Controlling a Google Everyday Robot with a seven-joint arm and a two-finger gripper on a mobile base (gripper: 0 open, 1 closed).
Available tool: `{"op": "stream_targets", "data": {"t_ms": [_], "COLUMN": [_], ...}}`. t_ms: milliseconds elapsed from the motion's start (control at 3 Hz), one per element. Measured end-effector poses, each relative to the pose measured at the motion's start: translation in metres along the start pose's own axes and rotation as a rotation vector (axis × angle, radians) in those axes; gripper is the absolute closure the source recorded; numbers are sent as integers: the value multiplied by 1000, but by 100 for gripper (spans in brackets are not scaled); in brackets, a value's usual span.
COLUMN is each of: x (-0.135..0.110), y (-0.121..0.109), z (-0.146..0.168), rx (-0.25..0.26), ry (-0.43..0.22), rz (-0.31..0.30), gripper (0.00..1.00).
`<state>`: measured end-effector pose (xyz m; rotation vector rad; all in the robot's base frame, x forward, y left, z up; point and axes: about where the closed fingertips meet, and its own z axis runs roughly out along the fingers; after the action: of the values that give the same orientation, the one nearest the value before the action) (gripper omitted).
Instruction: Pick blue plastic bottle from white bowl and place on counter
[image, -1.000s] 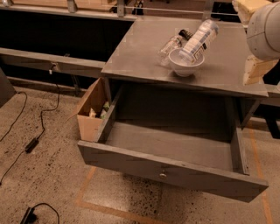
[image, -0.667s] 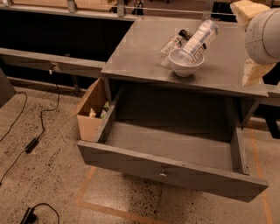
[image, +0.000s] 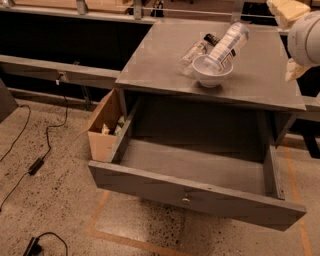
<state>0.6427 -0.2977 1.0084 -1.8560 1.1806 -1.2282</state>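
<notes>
The blue plastic bottle (image: 226, 46), clear with a white printed label, lies tilted in the white bowl (image: 212, 75), one end sticking out up and to the right. The bowl stands on the grey counter (image: 160, 60), near its front edge. My gripper (image: 286, 11) is the pale piece at the top right edge, to the right of the bottle and apart from it. The white arm joint (image: 306, 32) sits just beside it.
A smaller clear bottle (image: 194, 54) with a dark cap lies on the counter, touching the bowl's left side. The wide grey drawer (image: 200, 192) below stands pulled open. A cardboard box (image: 102, 135) sits on the floor left of the cabinet. Cables (image: 35, 165) lie on the floor.
The arm at the right edge has shifted slightly. The bottle, bowl and drawer have not moved.
</notes>
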Motion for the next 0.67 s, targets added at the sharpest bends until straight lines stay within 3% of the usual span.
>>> {"op": "stream_targets", "data": {"t_ms": [667], "x": [13], "y": [-24], "z": [65], "rx": [88], "ry": [-102], "rz": [-76], "gripper": [0]}}
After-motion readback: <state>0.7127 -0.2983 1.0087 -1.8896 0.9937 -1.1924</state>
